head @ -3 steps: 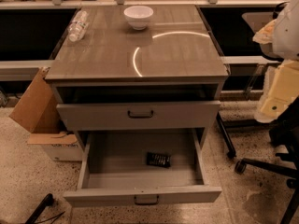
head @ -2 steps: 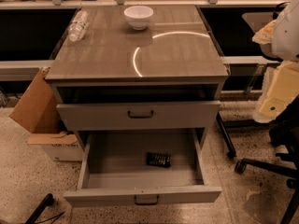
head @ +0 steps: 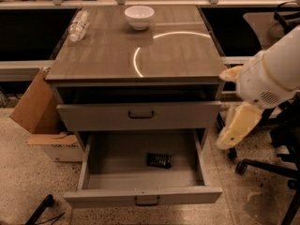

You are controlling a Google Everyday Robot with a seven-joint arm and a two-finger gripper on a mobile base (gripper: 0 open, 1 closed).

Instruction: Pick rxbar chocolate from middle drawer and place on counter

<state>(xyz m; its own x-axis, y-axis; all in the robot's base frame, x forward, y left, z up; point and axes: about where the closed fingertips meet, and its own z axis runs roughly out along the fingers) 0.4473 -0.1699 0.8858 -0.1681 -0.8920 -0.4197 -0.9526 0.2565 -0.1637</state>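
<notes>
Right of the pulled-out wide grey metal middle drawer (head: 140, 196), a white robot arm (head: 269, 76) slants down from the frame edge. Its cream-coloured pincer (head: 238, 128) hangs over the pale speckled floor (head: 28, 182), clear of the drawer. Pincer apart or together: apart. A small dark-wrapped rxbar chocolate (head: 159, 160) lies flat on the drawer floor, right of centre. The glossy grey-brown wood-grain worktop (head: 112, 55) carries a white bowl (head: 139, 17) and a clear plastic bottle (head: 78, 25).
</notes>
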